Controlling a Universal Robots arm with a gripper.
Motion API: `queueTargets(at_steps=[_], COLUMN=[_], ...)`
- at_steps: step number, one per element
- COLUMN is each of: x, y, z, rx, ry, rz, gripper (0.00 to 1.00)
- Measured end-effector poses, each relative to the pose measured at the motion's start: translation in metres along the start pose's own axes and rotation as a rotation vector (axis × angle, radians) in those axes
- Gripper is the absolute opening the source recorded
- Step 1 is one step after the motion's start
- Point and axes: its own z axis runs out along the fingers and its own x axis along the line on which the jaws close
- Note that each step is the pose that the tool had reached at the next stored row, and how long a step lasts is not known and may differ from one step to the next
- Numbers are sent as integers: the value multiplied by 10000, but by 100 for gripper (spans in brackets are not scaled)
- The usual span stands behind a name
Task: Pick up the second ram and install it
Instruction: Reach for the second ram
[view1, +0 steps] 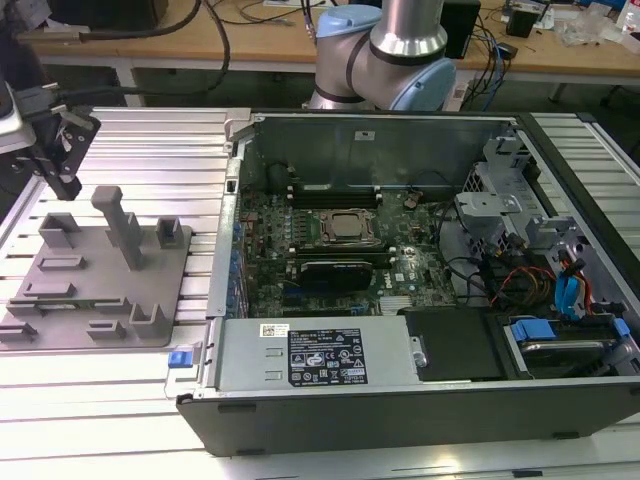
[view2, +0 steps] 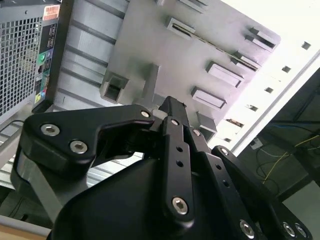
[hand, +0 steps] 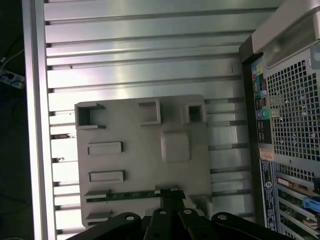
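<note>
Green ram (hand: 125, 196), one, in one grey tray (hand: 140, 162); tool (hand: 170, 192) apparently pressed together above

Ribbed aluminium table (hand: 140, 50), its surface cut by parallel slots. Below the gripper (hand: 170, 192) a grey plastic holder tray (hand: 140, 170) lies flat across the ribs. To one side of the gripper, near the tray's edge, an open desktop computer case (hand: 290, 100) rests on the same surface.

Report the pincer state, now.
Black pincer: looks closed, holding nothing. The slim green ram stick lies in the grey plastic holder tray.
</note>
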Motion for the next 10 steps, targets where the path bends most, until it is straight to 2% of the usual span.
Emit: queueTargets(at_steps=[2,4,6,10], x=[44,118,151,212], y=[-46,-79,-95,-167], z=[49,104,136,269], rx=[0,0,0,0], ry=[-1,-1,0,1], rz=[3,2,1,2], gripper=[8,8,8,8])
